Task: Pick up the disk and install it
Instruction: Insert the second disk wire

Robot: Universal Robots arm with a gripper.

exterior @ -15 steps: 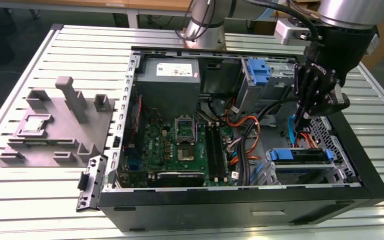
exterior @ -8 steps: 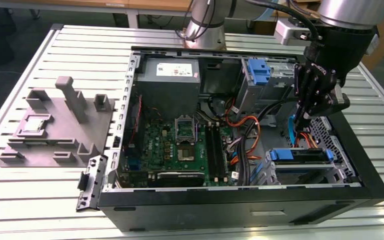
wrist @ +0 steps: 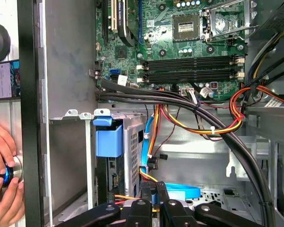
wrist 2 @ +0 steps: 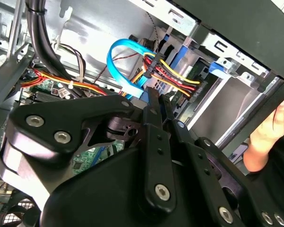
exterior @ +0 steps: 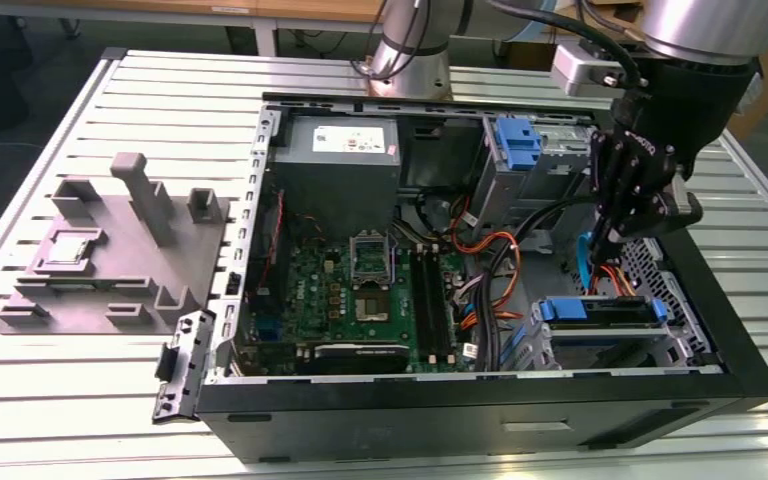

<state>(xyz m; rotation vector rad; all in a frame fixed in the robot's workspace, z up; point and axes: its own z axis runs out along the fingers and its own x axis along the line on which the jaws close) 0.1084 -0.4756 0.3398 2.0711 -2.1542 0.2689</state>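
one arm [exterior: 684,60] hangs over the open computer case [exterior: 491,400] in the exterior view, its gripper [exterior: 614,262] down inside the case at about three o'clock, right over the orange and blue cables [exterior: 491,262]. the disk [exterior: 600,312], blue-framed, sits in the drive cage at about four o'clock, just beside the fingertips. a grey fixture block [exterior: 111,255] lies on the slatted table [exterior: 117,90] at nine o'clock.

second wrist view now: the fingers [wrist 2: 154,118] are nearly together, something thin between them, tips just short of a looped blue cable [wrist 2: 125,66]. a person's hand [wrist 2: 270,135] is outside the case.

first wrist view: the gripper [wrist: 154,198] is closed on something thin, the blue disk bracket [wrist: 108,137] just beside it, the motherboard [wrist: 180,42] beyond, two hands [wrist: 2,177] outside the case wall.
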